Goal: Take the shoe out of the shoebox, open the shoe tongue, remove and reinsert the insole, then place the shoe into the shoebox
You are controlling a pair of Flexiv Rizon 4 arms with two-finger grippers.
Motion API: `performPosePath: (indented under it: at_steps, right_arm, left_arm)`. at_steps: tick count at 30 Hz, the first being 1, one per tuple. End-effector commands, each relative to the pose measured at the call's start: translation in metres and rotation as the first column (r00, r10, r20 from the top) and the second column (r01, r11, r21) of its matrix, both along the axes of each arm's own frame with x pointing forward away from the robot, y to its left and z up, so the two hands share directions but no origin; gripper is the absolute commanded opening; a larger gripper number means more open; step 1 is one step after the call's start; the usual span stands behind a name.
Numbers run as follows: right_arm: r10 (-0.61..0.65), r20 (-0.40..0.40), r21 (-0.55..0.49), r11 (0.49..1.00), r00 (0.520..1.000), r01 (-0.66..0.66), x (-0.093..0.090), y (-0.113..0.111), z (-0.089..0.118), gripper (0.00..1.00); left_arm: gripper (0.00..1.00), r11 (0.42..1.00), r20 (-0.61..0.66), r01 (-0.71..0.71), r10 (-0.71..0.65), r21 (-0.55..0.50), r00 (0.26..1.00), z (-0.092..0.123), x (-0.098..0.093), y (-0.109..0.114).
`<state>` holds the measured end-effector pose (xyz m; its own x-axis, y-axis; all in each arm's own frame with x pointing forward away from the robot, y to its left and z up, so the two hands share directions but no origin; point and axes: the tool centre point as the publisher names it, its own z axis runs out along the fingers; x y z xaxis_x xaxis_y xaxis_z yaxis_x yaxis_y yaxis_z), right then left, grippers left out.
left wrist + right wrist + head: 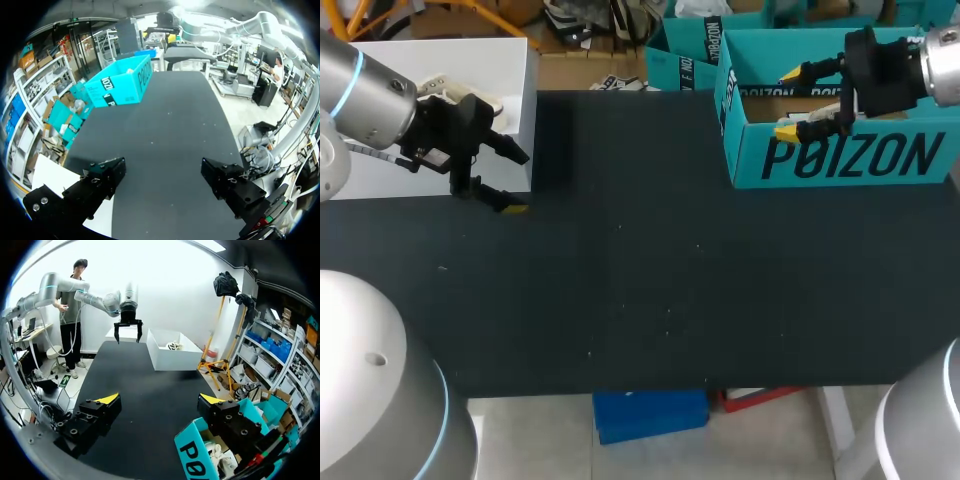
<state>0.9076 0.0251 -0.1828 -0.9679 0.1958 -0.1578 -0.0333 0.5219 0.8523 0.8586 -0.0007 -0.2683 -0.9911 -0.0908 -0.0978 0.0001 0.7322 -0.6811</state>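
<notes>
right gripper (pixel 790 103) hovering wide open, empty, over teal cardboard shoebox (pixel 850 158) wall; white lace-up shoe (pixel 216 452) lying inside; probably light, soft upper; pinching the stiffer heel collar looking safest; left gripper (pixel 515 182) open, empty

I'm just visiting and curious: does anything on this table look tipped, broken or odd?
Nothing stands out. The shoebox sits upright and open on the table; the left pincer and right pincer are open and empty.
</notes>
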Motion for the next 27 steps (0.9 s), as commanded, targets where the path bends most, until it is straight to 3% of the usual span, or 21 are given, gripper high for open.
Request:
performPosePath:
  at_steps: [1, 8, 18, 27]
  right_arm:
    - [-0.003, -0.013, -0.034, 0.999, 1.000, 0.003, -0.005, 0.010, -0.010, 1.00]
    - [0.019, -0.065, -0.116, 0.993, 0.998, -0.027, -0.022, 0.015, -0.035, 1.00]
    - [0.040, -0.072, -0.130, 0.990, 0.997, -0.049, -0.039, 0.017, -0.066, 1.00]
    - [0.087, -0.056, -0.125, 0.988, 0.995, -0.094, -0.041, 0.021, -0.070, 1.00]
  left_arm:
    - [1.00, 1.000, 0.005, -0.002, 0.002, 0.000, 1.000, -0.001, -0.001, 0.000]
    - [1.00, 1.000, 0.005, -0.002, 0.002, 0.000, 1.000, -0.001, -0.001, 0.000]
    - [1.00, 1.000, 0.005, -0.002, 0.002, 0.000, 1.000, -0.001, -0.001, 0.000]
    - [1.00, 1.000, 0.005, -0.002, 0.002, 0.000, 1.000, -0.001, -0.001, 0.000]
